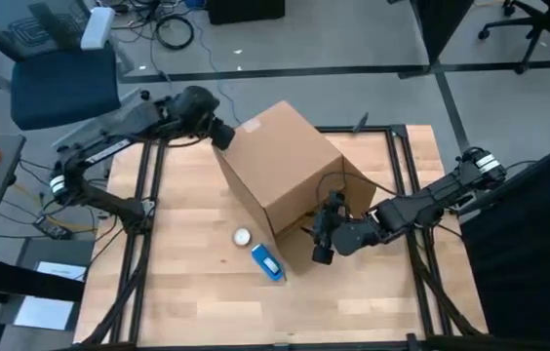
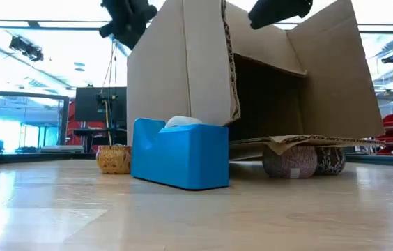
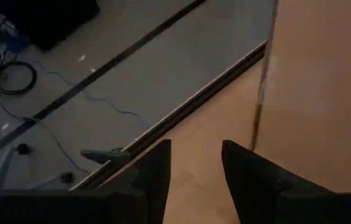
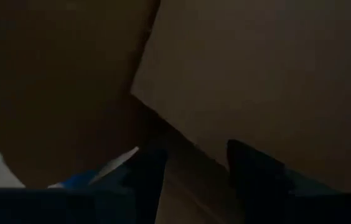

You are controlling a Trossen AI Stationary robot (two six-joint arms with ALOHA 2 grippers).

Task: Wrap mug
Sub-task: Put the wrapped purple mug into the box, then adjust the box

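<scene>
A brown cardboard box (image 1: pixel 285 171) lies on its side in the middle of the table, its mouth toward the right arm. In the low view its lower flap (image 2: pixel 301 141) rests on two rounded speckled things (image 2: pixel 290 161); whether one is the mug I cannot tell. My left gripper (image 1: pixel 221 134) is open at the box's far left corner, with nothing between its fingers (image 3: pixel 195 177). My right gripper (image 1: pixel 322 244) is open at the box's mouth and looks into its dark inside (image 4: pixel 191 180). My left gripper stands close beside the box's wall (image 3: pixel 312 93), coming from the table's far left. Whether a finger touches the wall, I cannot tell. My right gripper's fingers are at the box's mouth by the flap, and whether they touch the cardboard does not show.
A blue tape dispenser (image 1: pixel 267 261) stands on the table just near of the box, beside my right gripper. A small tan cup-like thing (image 1: pixel 243 236) sits to its left. Black frame rails (image 1: pixel 148 195) run along both sides of the wooden top. The near part of the table is bare wood.
</scene>
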